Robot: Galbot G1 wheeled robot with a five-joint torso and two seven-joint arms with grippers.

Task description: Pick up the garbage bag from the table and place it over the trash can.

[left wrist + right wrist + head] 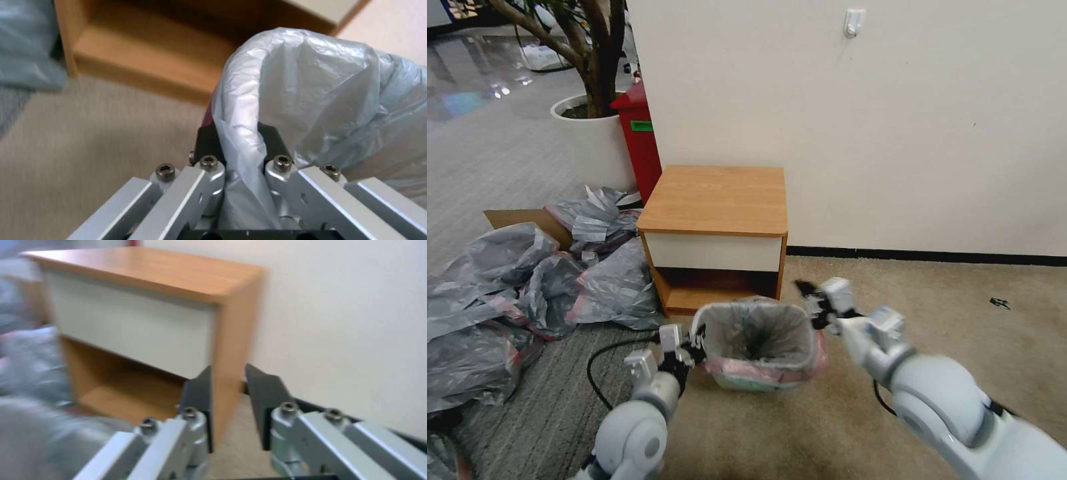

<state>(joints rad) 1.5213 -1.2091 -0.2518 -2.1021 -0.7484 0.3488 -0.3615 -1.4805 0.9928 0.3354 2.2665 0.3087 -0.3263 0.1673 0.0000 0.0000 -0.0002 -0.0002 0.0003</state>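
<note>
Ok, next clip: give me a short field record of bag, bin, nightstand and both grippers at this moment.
garbage bag: lining the trash can, pink band folded outside the rim
trash can: on the carpet in front of the nightstand
nightstand: top bare, against the wall
left gripper: shut on the garbage bag at the rim's left side
right gripper: open, holding nothing, by the bin's right rear corner
spare bags: heaped on the floor, left

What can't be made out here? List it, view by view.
- Head view: the trash can's walls, mostly covered by the garbage bag.
- Left wrist view: the bin rim, wrapped in bag film the left end effector pinches.
- Right wrist view: motion blur smears the bag beside the open right end effector.
</note>
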